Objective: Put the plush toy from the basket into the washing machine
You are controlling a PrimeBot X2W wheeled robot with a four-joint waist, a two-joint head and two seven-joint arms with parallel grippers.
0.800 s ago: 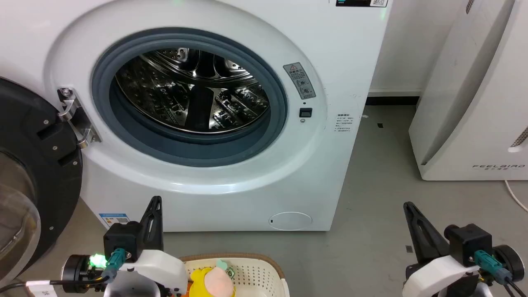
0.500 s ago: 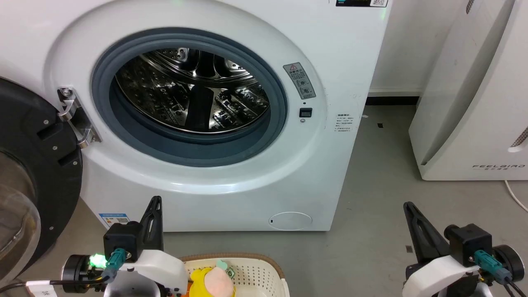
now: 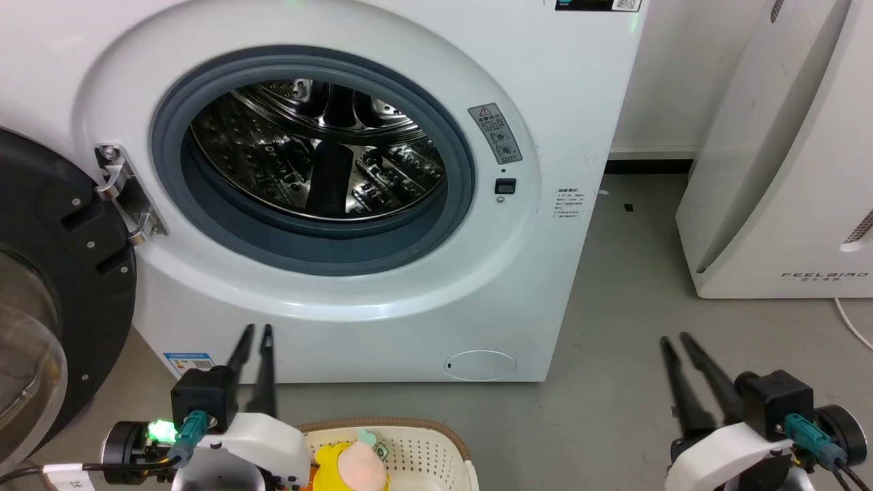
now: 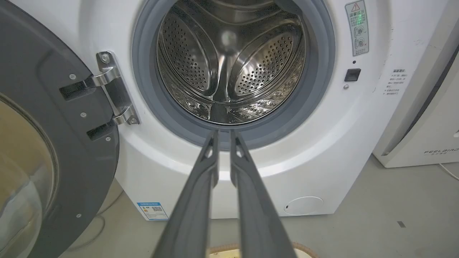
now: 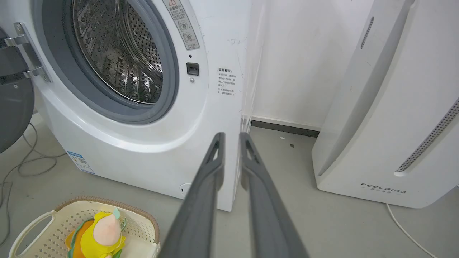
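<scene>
Left claw (image 3: 258, 329), right claw (image 3: 674, 339) parted; plush toy (image 3: 358, 465) upright in basket (image 3: 440, 427)

Large white front-loading washing machine (image 3: 382, 334) upper left in the head view, its dark round door (image 3: 68, 273) at the left edge; cream perforated plastic basket (image 3: 436, 443) bottom centre, soft layered plush toy (image 3: 358, 467) inside; tall white appliance (image 3: 784, 170) upper right.
</scene>
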